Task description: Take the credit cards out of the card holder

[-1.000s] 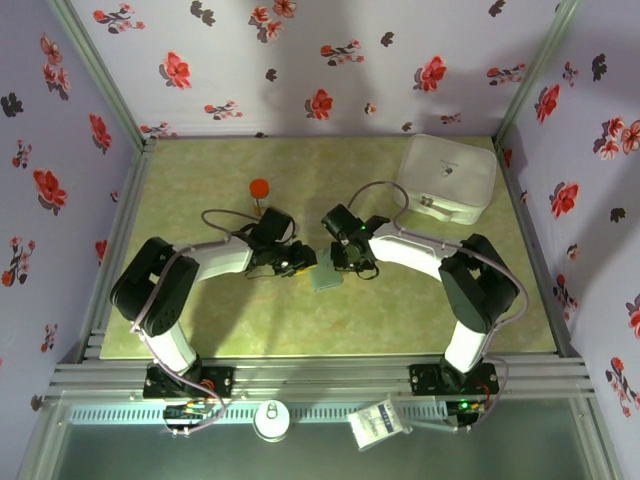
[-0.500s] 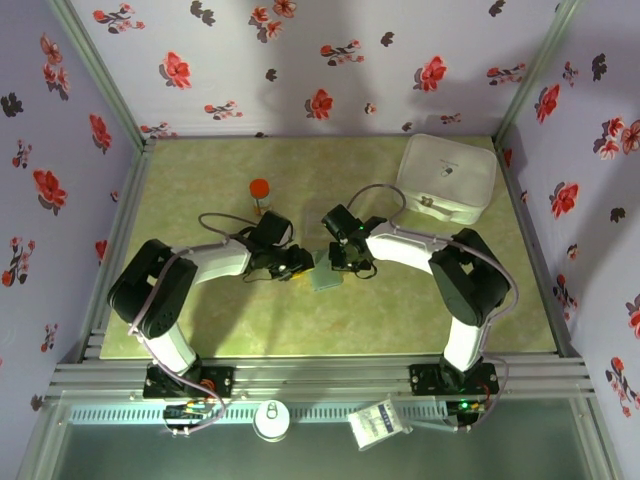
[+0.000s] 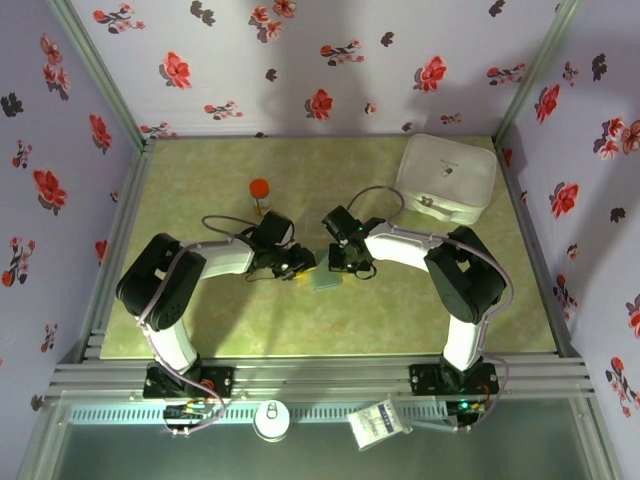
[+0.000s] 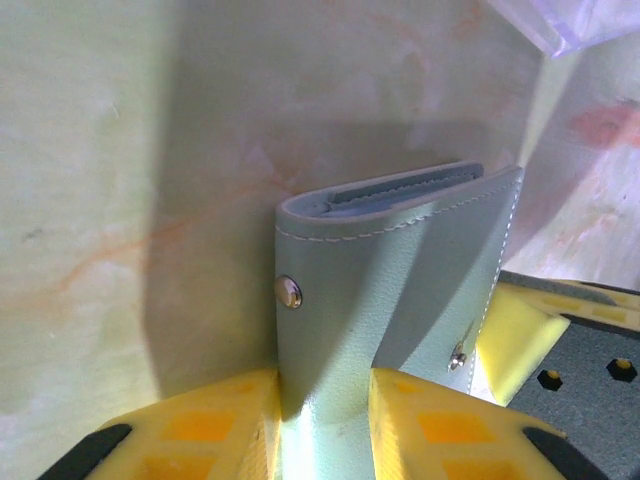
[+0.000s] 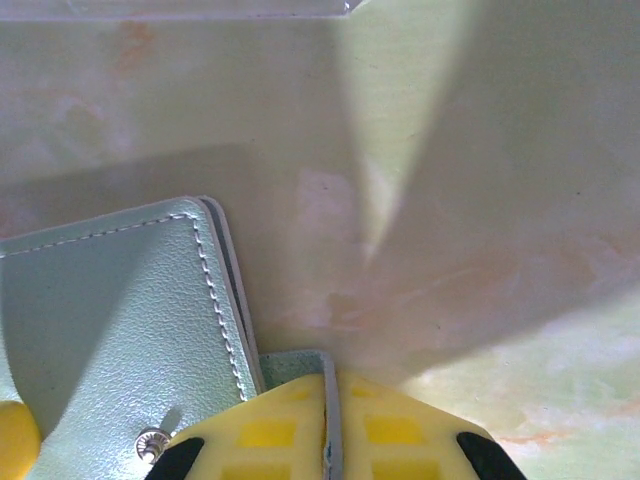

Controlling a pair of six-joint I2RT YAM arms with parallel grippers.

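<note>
From the top, you see the holder [image 3: 326, 279] at frame centre, with the left claw [image 3: 300, 266] and the right claw [image 3: 342, 264] meeting at it. In the left wrist view, the left claw [image 4: 322, 430] is part open around the holder [image 4: 400, 280] at bottom centre. In the right wrist view, the right claw [image 5: 328, 420] is pinched narrow on a thin flap of the holder [image 5: 110, 320] at bottom centre.

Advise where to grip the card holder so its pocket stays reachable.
Pinch the folded card holder across its full thickness, just below the snap stud, pads on both faces, as the left gripper is placed to do. Come from the end opposite the stitched pocket mouth, leaving it free. The right gripper pinches a flap edge.
</note>
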